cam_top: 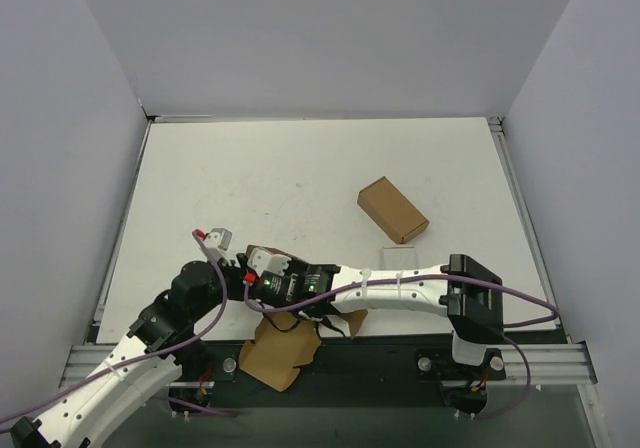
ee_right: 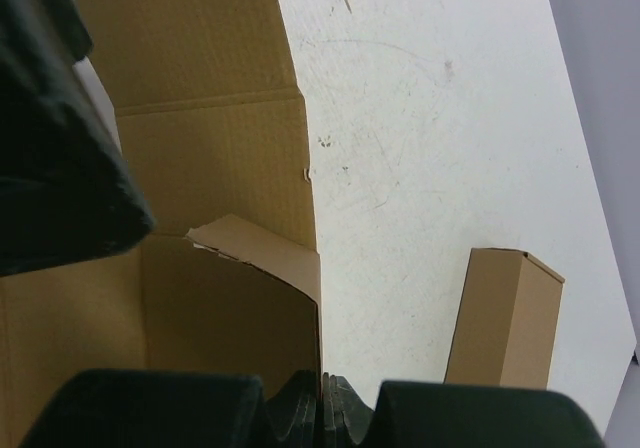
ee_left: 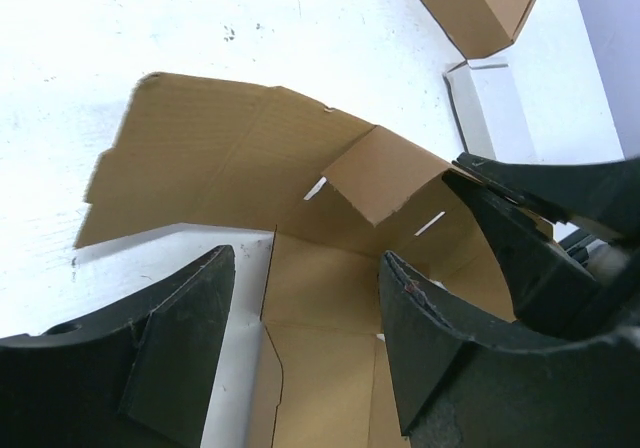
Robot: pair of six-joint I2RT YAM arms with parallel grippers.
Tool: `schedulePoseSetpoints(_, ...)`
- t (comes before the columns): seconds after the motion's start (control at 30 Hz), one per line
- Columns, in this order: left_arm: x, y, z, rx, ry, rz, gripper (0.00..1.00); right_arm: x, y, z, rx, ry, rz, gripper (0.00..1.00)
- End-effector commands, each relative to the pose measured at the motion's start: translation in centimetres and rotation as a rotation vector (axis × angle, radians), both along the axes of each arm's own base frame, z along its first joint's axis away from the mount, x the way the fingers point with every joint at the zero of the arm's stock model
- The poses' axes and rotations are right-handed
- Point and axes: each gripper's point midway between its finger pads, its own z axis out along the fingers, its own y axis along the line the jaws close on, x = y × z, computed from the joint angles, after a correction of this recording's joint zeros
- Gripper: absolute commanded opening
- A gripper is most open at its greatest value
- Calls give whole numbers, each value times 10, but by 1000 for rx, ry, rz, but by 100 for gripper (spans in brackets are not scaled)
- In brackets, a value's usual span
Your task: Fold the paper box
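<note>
The left gripper (ee_left: 305, 268) hangs with fingers spread wide over the half-creased paper box (ee_left: 230, 158). The right gripper (ee_right: 320, 388) is closed tight, apparently pinching the edge of its raised flap (ee_right: 250, 308).

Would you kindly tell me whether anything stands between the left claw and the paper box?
Nothing visible does: the paper box lies right beneath the open left claw. The right claw, shut on its flap, sits off to one side.

The left arm (cam_top: 150, 333) reaches in bent at the elbow, the left gripper (ee_left: 300, 348) spread wide, while the right arm (cam_top: 400, 293) stretches low across to the left, the right gripper (ee_right: 320, 408) clamped tight on a box (ee_right: 230, 298) flap.
</note>
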Motion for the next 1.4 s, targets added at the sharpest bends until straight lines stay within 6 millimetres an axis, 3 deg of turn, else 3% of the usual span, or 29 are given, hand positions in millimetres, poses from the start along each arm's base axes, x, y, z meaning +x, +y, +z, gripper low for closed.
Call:
schedulePoseSetpoints(0.0,-3,-14,7,-14,-10,-81,69,0,3,9,-12,-85,-2,0)
schedulePoseSetpoints(0.07,-1,-14,4,21,-34,-97,70,-2,5,9,-15,-89,9,0)
schedulePoseSetpoints(0.3,4,-30,22,-30,-179,-180,69,-8,10,5,-23,-52,56,0)
schedulePoseSetpoints(0.6,7,-36,23,-19,-238,-214,68,-14,17,-3,-17,-5,83,0)
schedulePoseSetpoints(0.9,11,-46,21,15,-266,-250,53,-17,19,-7,-14,16,87,0)
schedulePoseSetpoints(1.37,5,-64,22,61,-342,-345,45,-19,23,-13,-13,37,95,0)
